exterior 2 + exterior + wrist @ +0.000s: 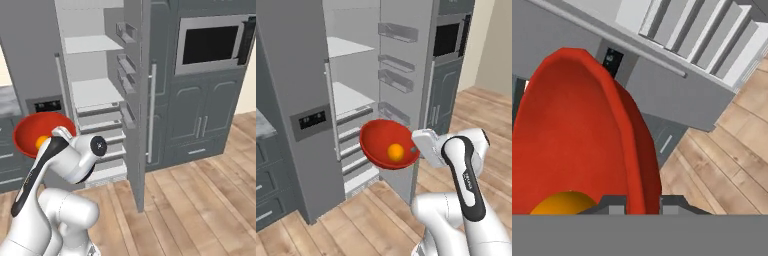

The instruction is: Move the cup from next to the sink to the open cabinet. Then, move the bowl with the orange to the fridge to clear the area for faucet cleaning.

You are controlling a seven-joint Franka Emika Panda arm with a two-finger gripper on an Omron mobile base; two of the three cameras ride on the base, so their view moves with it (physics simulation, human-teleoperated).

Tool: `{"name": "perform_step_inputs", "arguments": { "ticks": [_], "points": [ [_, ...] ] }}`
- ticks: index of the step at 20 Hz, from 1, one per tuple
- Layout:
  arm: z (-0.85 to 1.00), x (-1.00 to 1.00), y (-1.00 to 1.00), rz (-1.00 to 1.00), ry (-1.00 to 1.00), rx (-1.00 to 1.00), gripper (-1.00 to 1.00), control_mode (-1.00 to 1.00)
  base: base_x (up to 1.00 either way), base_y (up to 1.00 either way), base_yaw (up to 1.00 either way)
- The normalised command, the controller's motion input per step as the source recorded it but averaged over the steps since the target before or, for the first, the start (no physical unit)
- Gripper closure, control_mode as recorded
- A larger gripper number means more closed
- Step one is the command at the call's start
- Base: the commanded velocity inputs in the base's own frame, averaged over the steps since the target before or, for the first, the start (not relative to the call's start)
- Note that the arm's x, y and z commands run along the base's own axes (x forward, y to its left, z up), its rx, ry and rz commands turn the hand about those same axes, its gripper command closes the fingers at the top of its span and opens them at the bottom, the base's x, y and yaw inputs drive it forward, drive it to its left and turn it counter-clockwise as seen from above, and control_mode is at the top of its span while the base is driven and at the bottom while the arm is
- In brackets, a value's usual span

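Here, the fridge [306, 75] is the largest item: a tall grey unit with its right door [403, 65] swung open, exposing a pale interior with flat white shelves [348, 97] and stacked drawers below. Shallow grey bins [397, 32] line the inner face of the door. In the right base view a long vertical bar handle [151, 112] runs down the outer edge of the door. A dark dispenser panel [312, 120] sits on the closed left door. To the right of the fridge stands a grey cabinet column with a built-in microwave [212, 44].

The bowl [388, 144] is wide, shallow, round and glossy red, far broader than the end effector. It is held in the air in front of the open fridge compartment, at the level of the lower drawers, above the wooden floor [376, 220]. It is tilted, so that its hollow faces the left base camera. In the hand view its rim [634, 145] rises steeply from between the fingertips.

The orange [395, 151] is a small round fruit, plain orange, lying low inside the bowl against the inner wall.

The end effector [643, 206] is closed on the bowl's rim, one fingertip [614, 205] inside the bowl beside the orange and the other outside it.
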Motion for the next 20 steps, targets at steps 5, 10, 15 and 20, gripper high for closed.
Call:
{"name": "perform_step_inputs", "arguments": {
  "ticks": [5,10,15,20],
  "points": [
    [0.00,0.00,0.00,0.00,0.00,0.00,1.00,1.00,1.00,0.26,-0.02],
    [0.00,0.00,0.00,0.00,0.00,0.00,1.00,1.00,1.00,0.10,-0.14],
    [0.00,0.00,0.00,0.00,0.00,0.00,1.00,1.00,1.00,0.05,-0.25],
    [0.00,0.00,0.00,0.00,0.00,0.00,1.00,1.00,0.42,0.07,-0.25]
  ]
}}
